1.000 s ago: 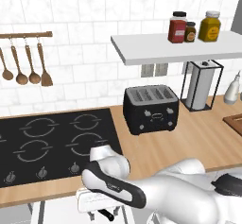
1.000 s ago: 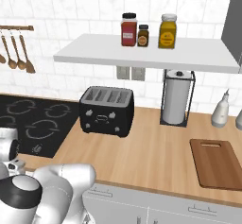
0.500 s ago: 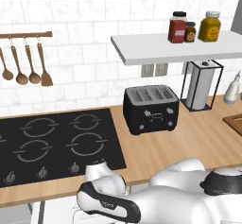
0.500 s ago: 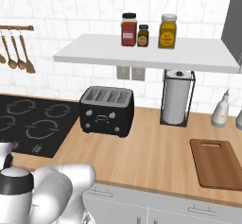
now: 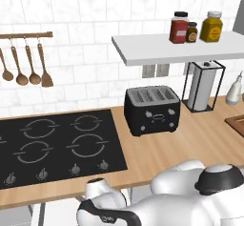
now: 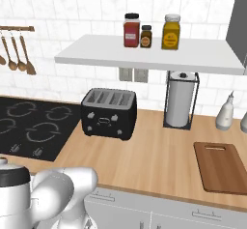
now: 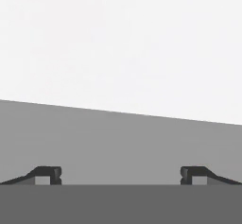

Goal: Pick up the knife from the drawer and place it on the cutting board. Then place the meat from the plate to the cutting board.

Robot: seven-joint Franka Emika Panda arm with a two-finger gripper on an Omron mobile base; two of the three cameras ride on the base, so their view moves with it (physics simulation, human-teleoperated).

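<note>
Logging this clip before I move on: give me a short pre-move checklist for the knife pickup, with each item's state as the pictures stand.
1. Jaws open and empty: ok. In the hand view the gripper has its fingertips far apart with nothing between them.
2. Knife in sight: not ok. The hand view faces a plain white and grey surface.
3. Drawer open: cannot tell. The arm reaches below the counter edge.
4. Cutting board free to receive the knife: ok. Its top is bare in the right base view.
5. Toaster and paper towel holder apart from the board: ok.
</note>
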